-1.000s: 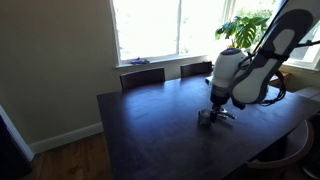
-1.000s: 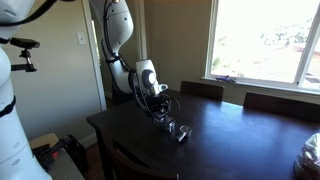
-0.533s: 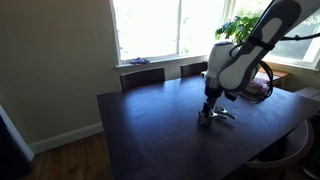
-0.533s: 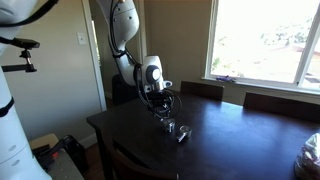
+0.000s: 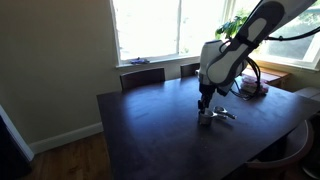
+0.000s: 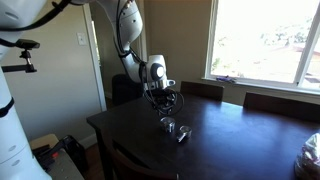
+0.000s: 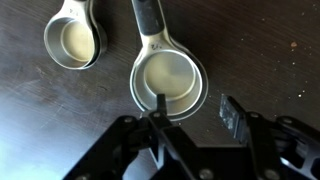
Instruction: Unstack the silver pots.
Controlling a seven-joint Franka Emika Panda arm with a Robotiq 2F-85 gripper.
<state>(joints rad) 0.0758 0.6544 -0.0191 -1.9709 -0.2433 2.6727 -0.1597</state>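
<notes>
Two silver pots lie on the dark table (image 5: 150,130). In the wrist view one pot (image 7: 72,40) is at the upper left. The other pot (image 7: 168,80) is in the middle, its handle pointing up and its rim looking doubled. My gripper (image 7: 195,110) hangs just above it with jaws apart, one finger (image 7: 160,105) over the pot's inside and the other outside its right rim. Both exterior views show the gripper (image 5: 205,102) (image 6: 166,104) pointing down over the pots (image 5: 208,118) (image 6: 169,126). A second pot (image 6: 183,134) lies beside.
Two chairs (image 5: 142,75) (image 5: 195,68) stand at the table's far side below the window. A plant (image 5: 245,30) is behind the arm. A pale bundle (image 6: 310,155) sits at a table corner. White equipment (image 6: 12,100) stands to one side.
The arm has swung toward the window side and the wrist now stands more upright over the pots. The pots have not moved.
</notes>
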